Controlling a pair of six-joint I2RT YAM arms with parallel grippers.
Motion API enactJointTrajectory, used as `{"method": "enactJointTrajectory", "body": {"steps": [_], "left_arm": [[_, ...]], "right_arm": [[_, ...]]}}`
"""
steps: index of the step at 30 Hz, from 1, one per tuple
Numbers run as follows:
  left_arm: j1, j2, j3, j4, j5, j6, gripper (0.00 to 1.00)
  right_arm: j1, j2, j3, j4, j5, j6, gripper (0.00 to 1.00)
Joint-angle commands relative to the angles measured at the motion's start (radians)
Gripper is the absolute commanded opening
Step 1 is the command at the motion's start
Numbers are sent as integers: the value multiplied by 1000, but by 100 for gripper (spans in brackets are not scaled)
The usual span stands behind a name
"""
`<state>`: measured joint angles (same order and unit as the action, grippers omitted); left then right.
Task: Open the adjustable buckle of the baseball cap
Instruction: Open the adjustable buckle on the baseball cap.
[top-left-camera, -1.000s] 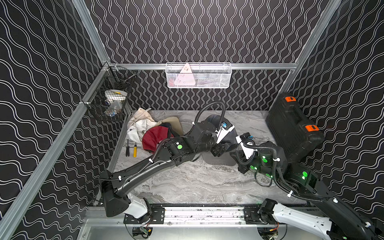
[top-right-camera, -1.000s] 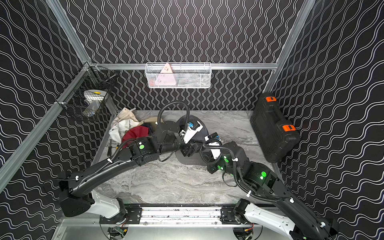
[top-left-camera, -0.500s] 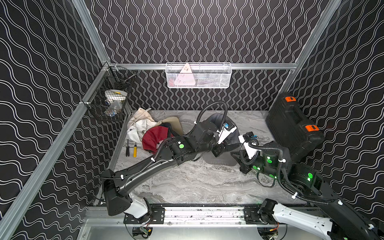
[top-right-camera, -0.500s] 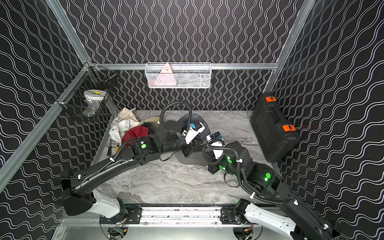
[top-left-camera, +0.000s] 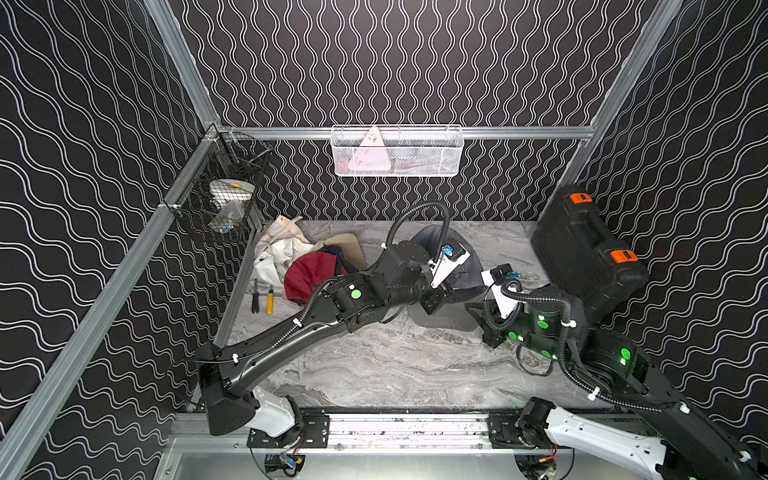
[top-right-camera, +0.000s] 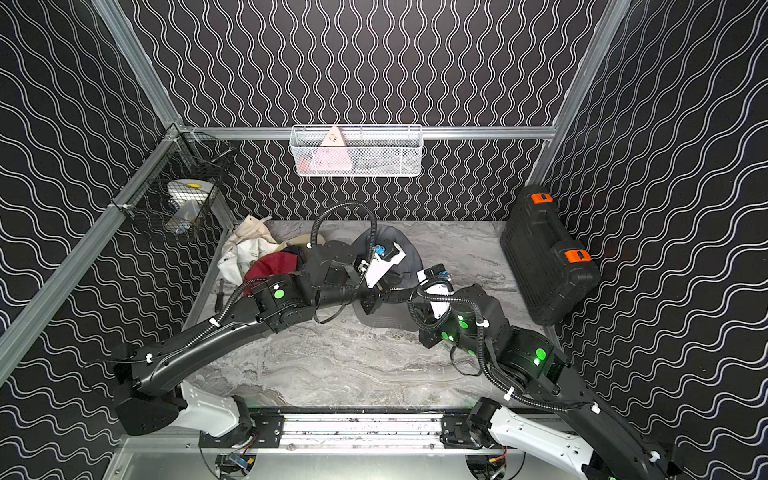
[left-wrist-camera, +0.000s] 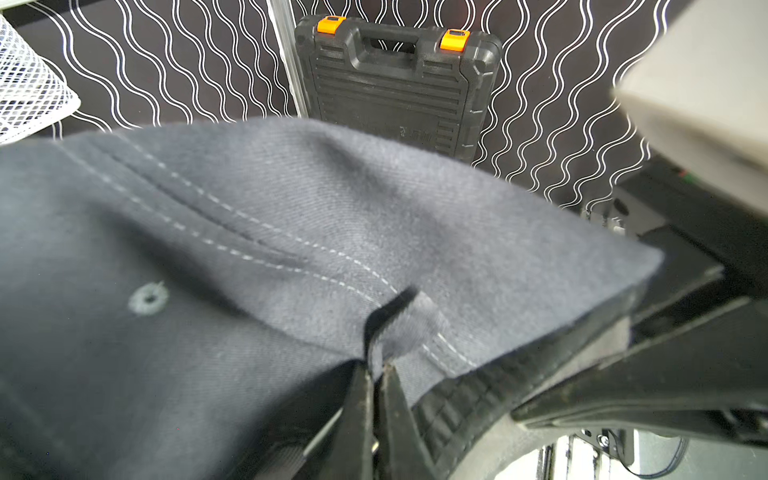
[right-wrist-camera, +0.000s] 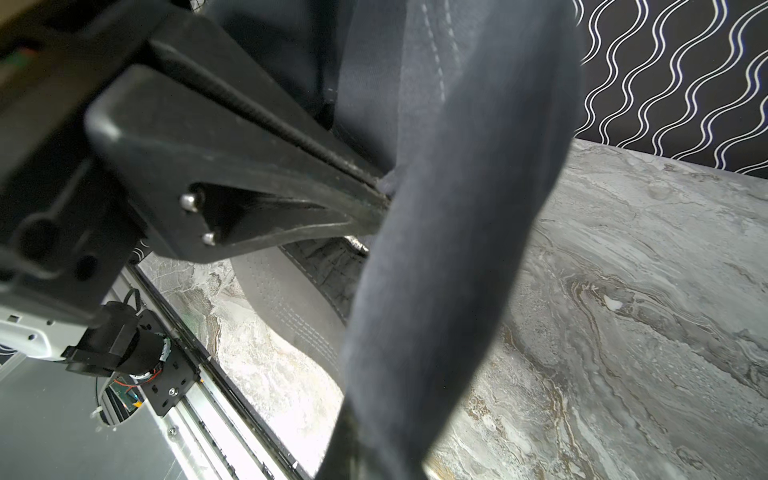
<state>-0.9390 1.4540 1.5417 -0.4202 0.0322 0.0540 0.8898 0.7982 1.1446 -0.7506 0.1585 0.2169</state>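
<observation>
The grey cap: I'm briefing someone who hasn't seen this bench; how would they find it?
On the marble table, start at the black tool case with orange latches against the right wall and move toward the middle. There is the grey cap: unlike the red cap in the cloth pile, it is dark grey with pale stitching.

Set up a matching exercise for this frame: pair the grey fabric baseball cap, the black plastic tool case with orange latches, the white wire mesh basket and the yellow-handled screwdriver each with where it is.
Things
1. grey fabric baseball cap
2. black plastic tool case with orange latches
3. white wire mesh basket
4. yellow-handled screwdriver

Places
A. hung on the back wall's metal rail
B. lying on the marbled table beside the heap of cloths
C. propped at a side wall, latches uppermost
D. its strap tab pinched in the closed left gripper

Pairs: 1-D, 2-C, 3-A, 4-B
</observation>
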Motion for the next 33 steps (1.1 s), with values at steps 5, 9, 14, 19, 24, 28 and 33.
{"method": "enactJointTrajectory", "body": {"steps": [5,9,14,19,24,28,33], "left_arm": [[0,-77,-30,25,-7,-5,0],[0,-130,-39,29,-22,-11,0],[1,-198,-38,40,-68,-17,0],[3,-251,-17,22,-114,-12,0],[3,-270,-8,29,-88,-37,0],[3,-257,5,31,-53,-58,0],[3,-259,8,52,-16,-90,0]], "right_arm": [[2,17,-1,-52,168,75,0],[2,20,-5,-81,182,106,0],[2,-12,-96,-72,196,157,0],[3,-22,-162,-72,192,204,0],[2,-26,-176,-48,134,190,0],[1,-45,-155,-32,86,135,30],[2,-29,-108,-46,46,74,56]]}}
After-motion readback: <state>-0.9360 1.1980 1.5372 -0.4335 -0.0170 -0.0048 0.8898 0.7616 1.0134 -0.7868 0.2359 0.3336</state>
